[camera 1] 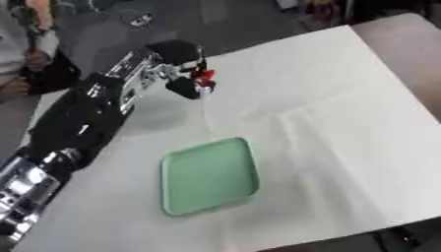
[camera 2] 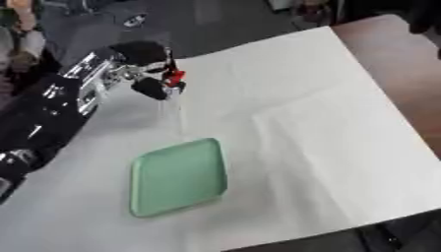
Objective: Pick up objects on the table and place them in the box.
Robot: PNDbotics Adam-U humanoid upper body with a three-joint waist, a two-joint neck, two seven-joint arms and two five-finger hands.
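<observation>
The left hand [camera 1: 182,69], reaching in from the left, hangs above the white cloth-covered table [camera 1: 344,123] at its far left, fingers curled around a small red object [camera 1: 203,75] whose form cannot be made out. The only receptacle in view, a shallow green tray [camera 1: 209,176], lies empty nearer the camera and slightly to the right of the hand, its long axis running left to right. Judged from this layout, the coming move is a carry toward the near side to bring the object over the tray; the right hand appears in neither view.
</observation>
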